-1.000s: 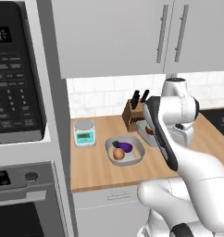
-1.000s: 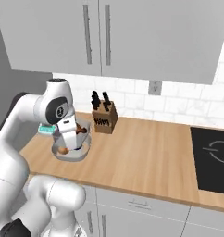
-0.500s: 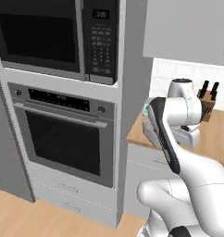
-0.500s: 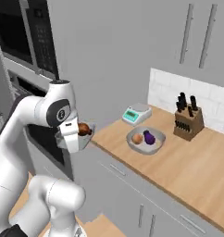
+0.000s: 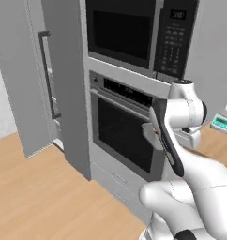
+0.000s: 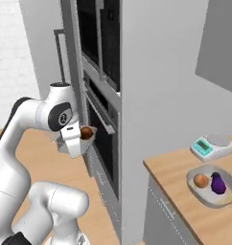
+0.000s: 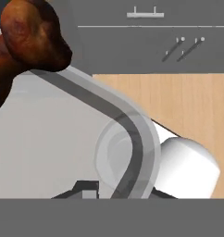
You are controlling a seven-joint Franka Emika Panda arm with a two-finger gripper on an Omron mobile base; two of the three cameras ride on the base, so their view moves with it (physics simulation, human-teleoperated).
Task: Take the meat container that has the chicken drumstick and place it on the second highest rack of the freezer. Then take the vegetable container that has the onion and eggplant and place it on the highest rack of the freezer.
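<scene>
1. First step in hand: carrying the meat container (image 6: 75, 142), drumstick (image 6: 86, 132) inside, left-centre of the right base view.
2. Pincer (image 6: 70, 139) clamped narrowly on its rim.
3. Next: approach freezer (image 5: 31, 75), upper left; target second-highest rack.

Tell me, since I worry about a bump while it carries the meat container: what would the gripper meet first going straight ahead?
Probably the wood floor, then the lower cabinet fronts. The gripper points down past the held container; depth is unclear.

L base cam looks fwd/down from behind-left of gripper (image 6: 78, 141); R base cam from behind-right. Both share the wall oven (image 5: 127, 129) just beyond it. Hand cam sits v. close above the meat container (image 7: 81, 134).
</scene>
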